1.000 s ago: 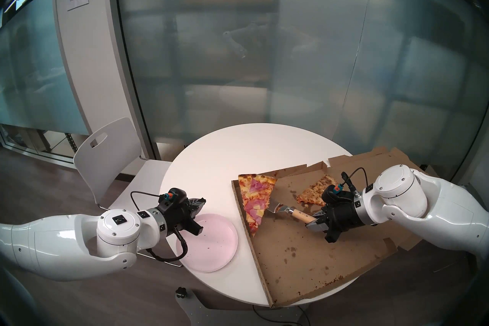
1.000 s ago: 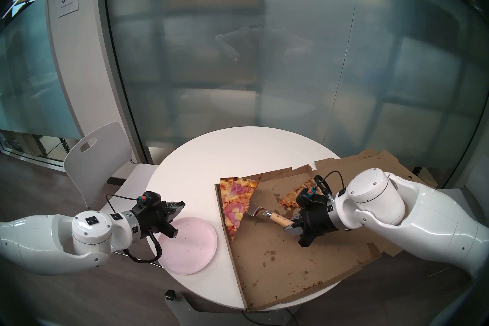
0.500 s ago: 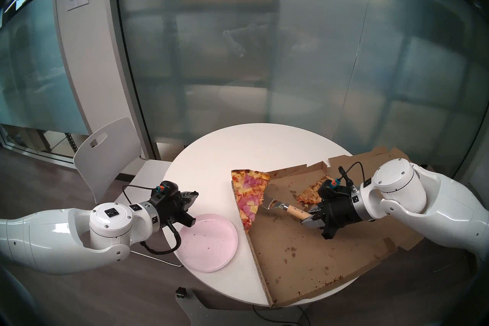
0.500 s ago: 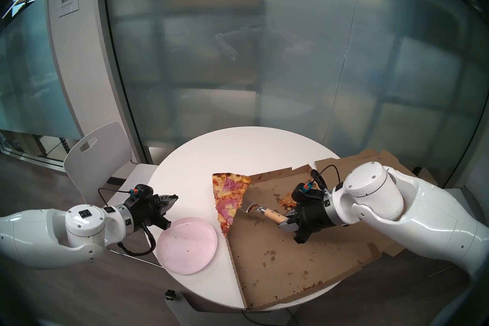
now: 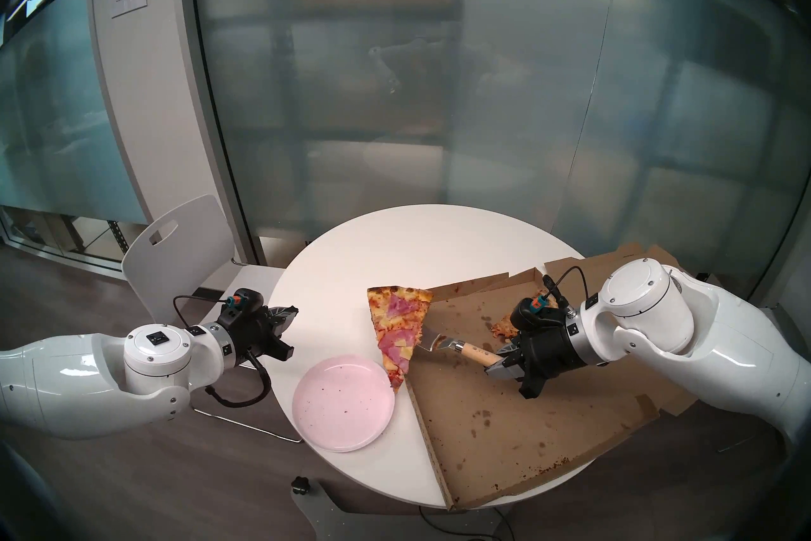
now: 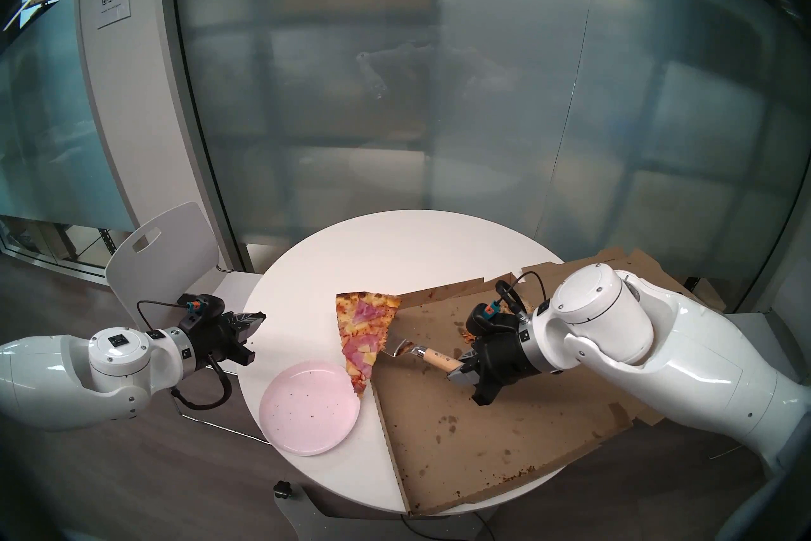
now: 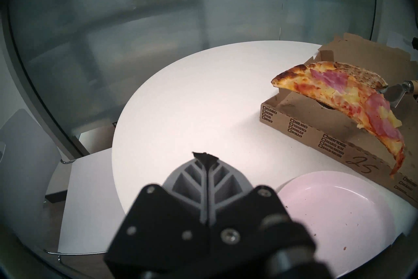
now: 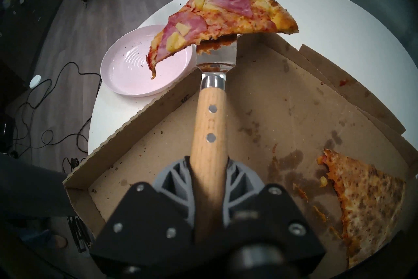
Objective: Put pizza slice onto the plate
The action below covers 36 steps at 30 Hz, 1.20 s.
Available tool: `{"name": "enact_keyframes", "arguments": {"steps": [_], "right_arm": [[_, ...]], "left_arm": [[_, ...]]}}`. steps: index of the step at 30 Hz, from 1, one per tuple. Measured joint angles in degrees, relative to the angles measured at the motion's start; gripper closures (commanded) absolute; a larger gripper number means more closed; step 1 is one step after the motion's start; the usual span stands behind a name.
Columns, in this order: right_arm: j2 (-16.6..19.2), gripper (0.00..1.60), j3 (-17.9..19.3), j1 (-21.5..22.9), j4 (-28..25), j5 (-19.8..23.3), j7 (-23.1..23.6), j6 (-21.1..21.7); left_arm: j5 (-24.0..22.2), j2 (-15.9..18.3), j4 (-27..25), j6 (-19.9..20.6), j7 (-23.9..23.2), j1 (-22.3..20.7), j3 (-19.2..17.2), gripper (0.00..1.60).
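Long triangular pizza slice with pink ham, yellow pineapple and browned crust [image 5: 398, 334] is airborne, riding on a metal spatula blade with a wooden handle [image 8: 209, 126]. Crust end is up over the box edge; the tip droops over the plate's near rim. Round pale pink plate with shallow rim [image 5: 340, 426] sits flat on the white surface [image 5: 351, 263], a few dark crumbs on it, just beside the box.

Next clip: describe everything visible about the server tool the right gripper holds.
The server has a pale wooden handle with two metal rivets, a shiny collar and a flat steel blade. The right gripper is shut on the handle's end. The blade is under the middle of the pizza slice, carrying it in the air; both slice ends droop.
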Motion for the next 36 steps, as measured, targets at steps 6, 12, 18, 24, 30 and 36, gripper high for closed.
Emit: {"name": "enact_keyframes", "arguments": {"steps": [6,12,18,24,30,36], "right_arm": [[-2.36,1.6,-1.73,1.34,0.02,-1.71,0.94,1.19],[-4.8,1.6,-3.94,2.59,0.24,-3.38,1.87,2.14],[-7.1,1.6,-6.07,3.9,0.87,-5.14,2.91,2.59],[-8.41,1.6,-7.77,4.77,1.25,-6.58,3.7,2.58],[-9.35,1.6,-9.72,5.37,1.4,-8.42,4.36,2.58],[-9.98,1.6,-11.35,5.66,1.78,-9.87,4.76,2.63]], "left_arm": [[-0.82,0.59,0.11,-1.31,-0.37,0.03,0.11,1.6],[-1.52,1.01,-0.03,-2.18,-0.45,0.0,0.11,1.6],[-2.14,1.41,0.01,-2.7,0.07,-0.14,-0.01,1.6],[-2.53,1.61,0.45,-2.95,0.3,-0.23,-0.03,1.6],[-2.56,1.63,1.69,-3.08,-0.08,-0.3,0.05,1.6],[-1.9,1.54,1.96,-3.1,-0.42,-0.33,0.14,1.6]]}}
